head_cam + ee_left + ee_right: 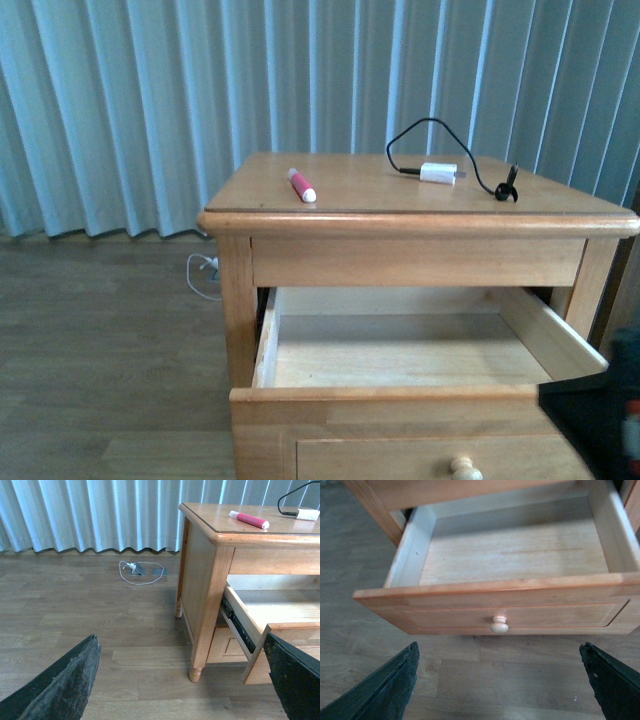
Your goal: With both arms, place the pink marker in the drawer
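Note:
The pink marker (301,185) with a white cap lies on the nightstand top, near its left front part; it also shows in the left wrist view (248,520). The drawer (400,400) is pulled out and empty, its round knob (499,624) facing me. My left gripper (182,680) is open and empty, high over the floor to the left of the nightstand. My right gripper (499,685) is open and empty, in front of the drawer front (510,612), a short way off the knob. Only my right arm shows in the front view.
A white charger plug (438,173) with a looping black cable (420,130) lies on the top at the right. A plain panel sits above the open drawer. A white cord (140,572) lies on the floor by the curtain (150,100).

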### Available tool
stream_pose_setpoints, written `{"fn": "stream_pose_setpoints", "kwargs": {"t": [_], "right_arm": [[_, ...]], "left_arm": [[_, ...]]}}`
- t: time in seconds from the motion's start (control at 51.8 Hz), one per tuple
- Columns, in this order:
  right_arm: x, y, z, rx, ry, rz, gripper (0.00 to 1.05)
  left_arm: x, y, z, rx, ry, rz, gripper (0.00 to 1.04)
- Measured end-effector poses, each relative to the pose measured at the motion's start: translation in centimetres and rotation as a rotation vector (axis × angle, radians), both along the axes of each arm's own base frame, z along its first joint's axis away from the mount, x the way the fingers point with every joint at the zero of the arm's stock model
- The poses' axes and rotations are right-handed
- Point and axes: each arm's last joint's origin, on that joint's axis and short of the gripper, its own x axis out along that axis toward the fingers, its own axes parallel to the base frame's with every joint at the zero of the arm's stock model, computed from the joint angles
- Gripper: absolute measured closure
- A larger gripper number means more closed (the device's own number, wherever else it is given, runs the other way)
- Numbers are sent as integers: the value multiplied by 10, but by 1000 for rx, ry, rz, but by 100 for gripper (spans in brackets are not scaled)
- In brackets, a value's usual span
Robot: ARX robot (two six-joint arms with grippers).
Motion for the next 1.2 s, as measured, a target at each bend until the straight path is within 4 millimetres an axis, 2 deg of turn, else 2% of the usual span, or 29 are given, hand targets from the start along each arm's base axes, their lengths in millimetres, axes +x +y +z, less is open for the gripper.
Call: {"fn": "stream_pose_setpoints", "kwargs": {"t": [0.154, 0.29, 0.367, 0.946, 1.042, 1.1, 1.197], "right_arm": [[-30, -20, 28, 30, -78, -4, 8], [-52, -33, 41, 47, -135, -8, 8], [-58, -38, 46, 50, -172, -26, 8], [-60, -41, 47, 48, -188, -35, 8], [-60, -41, 47, 48, -188, -35, 8], [-60, -41, 47, 48, -188, -35, 8], [-60, -41, 47, 48, -188, -35, 8]], "left_arm": [[0, 0, 0, 0, 0, 0, 6], [0, 0, 0, 0, 0, 0, 6], [0, 0, 0, 0, 0, 0, 6], [0, 0, 0, 0, 0, 0, 6], [4, -3, -2, -107, 87, 72, 6], [12, -9, 4, -153, 120, 41, 6], [29, -14, 26, -177, 119, -26, 6]]}}
